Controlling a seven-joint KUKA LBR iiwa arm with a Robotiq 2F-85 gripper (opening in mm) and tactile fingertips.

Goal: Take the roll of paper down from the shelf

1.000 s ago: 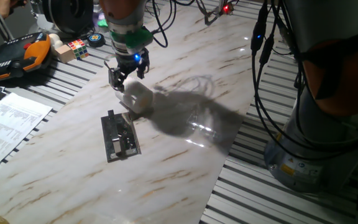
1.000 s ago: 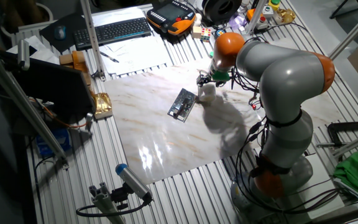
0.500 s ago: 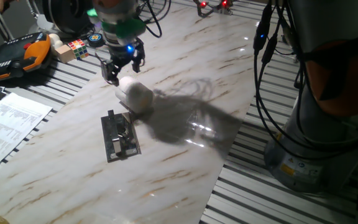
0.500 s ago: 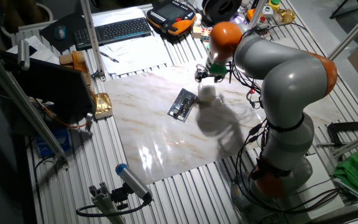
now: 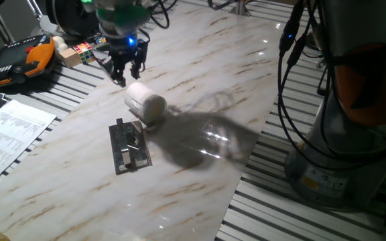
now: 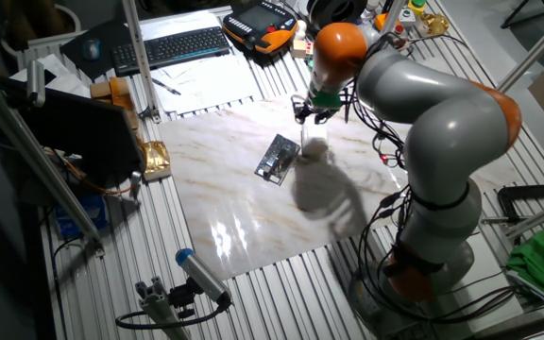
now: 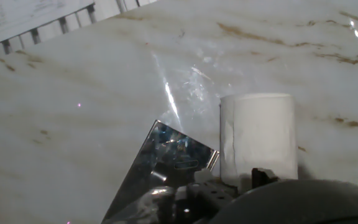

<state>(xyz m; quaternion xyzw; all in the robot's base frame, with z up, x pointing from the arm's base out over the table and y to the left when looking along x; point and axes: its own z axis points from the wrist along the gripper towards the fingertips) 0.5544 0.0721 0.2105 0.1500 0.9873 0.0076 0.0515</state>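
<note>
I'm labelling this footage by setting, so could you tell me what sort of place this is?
Most likely a robotics lab workbench: a slotted aluminium table carrying a marble-patterned board, a keyboard, and an orange-and-black teach pendant near the arm.

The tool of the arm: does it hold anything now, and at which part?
Nothing is held. The tool hangs open above the marble table, apart from the small white cylindrical paper roll, which lies on its side beside the flat dark holder plate.

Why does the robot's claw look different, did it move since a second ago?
Yes. The end effector has lifted away from the roll of paper, drifting toward the colourful cube.
</note>
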